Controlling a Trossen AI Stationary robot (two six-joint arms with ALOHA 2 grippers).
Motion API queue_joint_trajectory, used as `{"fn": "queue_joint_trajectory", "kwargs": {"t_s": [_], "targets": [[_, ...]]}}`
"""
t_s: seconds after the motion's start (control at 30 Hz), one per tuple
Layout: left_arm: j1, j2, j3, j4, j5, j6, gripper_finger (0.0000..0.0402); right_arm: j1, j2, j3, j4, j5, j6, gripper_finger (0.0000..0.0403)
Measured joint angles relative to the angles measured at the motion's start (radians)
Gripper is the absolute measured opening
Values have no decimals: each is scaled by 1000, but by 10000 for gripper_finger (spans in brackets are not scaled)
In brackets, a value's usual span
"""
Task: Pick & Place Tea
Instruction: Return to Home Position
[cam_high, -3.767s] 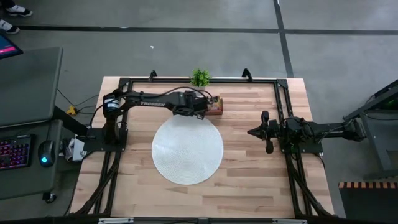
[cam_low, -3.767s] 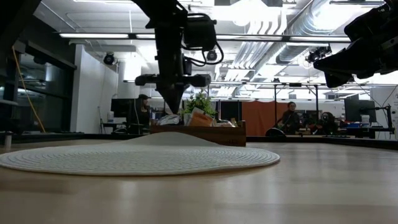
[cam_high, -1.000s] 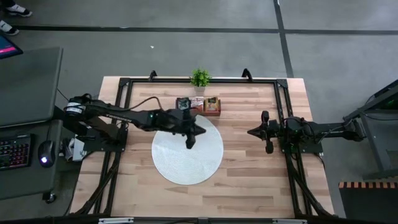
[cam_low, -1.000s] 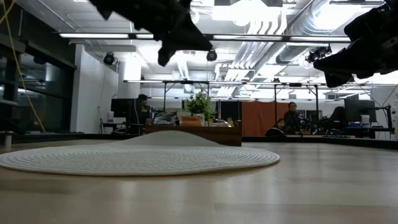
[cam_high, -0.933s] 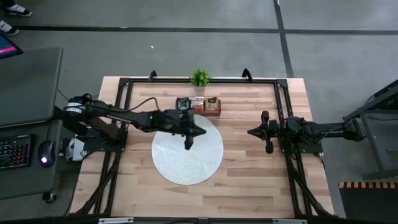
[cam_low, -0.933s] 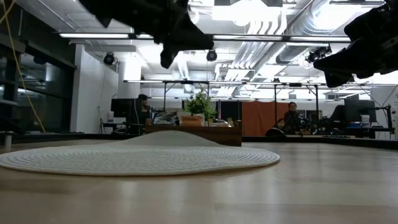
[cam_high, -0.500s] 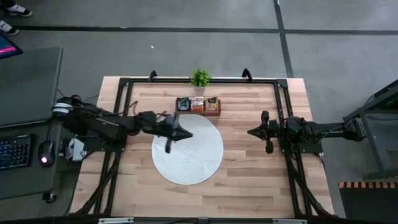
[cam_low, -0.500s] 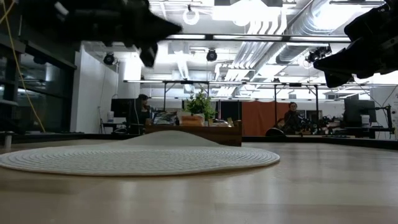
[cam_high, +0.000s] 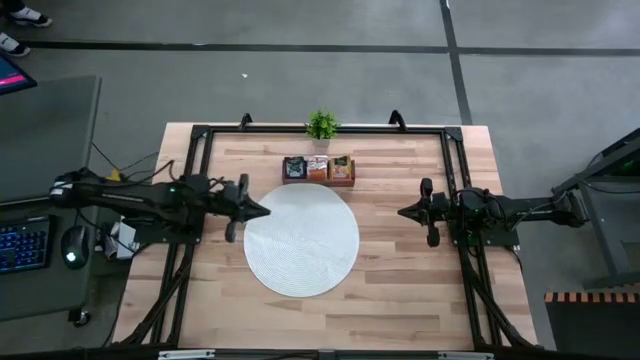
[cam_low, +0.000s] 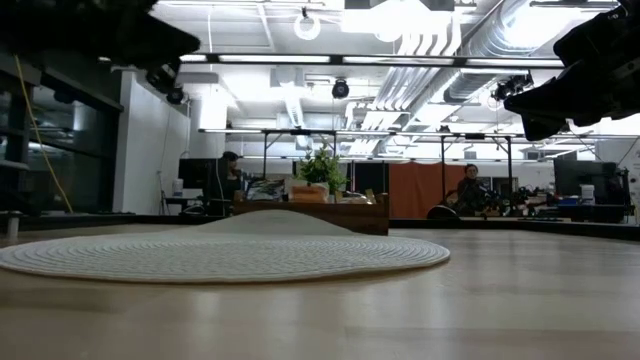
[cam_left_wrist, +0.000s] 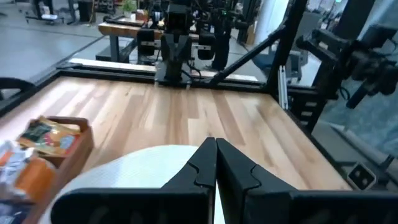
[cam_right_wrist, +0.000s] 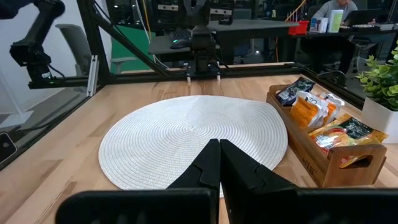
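Bench (cam_high: 400, 290): wooden tray (cam_right_wrist: 323, 163) just behind round woven mat (cam_high: 301, 240) holds the tea sachets (cam_right_wrist: 308, 111). Left end effector (cam_high: 264, 211) at mat's left edge, right end effector (cam_high: 402, 213) well right of it. Both closed, empty. Looks like homing; next, park the left arm.

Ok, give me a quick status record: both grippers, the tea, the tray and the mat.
left gripper: raised over the mat's left edge, fingers shut, holding nothing
right gripper: raised over bare table off the mat's right side, fingers shut, holding nothing
tea: every sachet in view sits in the tray, spread over all three compartments
tray: beside the mat's far edge, in front of the plant
mat: table centre, no sachets on it
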Motion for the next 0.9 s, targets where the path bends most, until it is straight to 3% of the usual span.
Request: {"fn": "queue_joint_trajectory", "kwargs": {"t_s": [0.17,0.4,0.9], "targets": [[0,-150,0,-194,-18,26,0,0,0,0,0,0,0,1],[0,-278,-33,-343,-47,63,0,0,0,0,0,0,0,1],[0,-578,-199,-333,-65,59,0,0,0,0,0,0,0,1]]}}
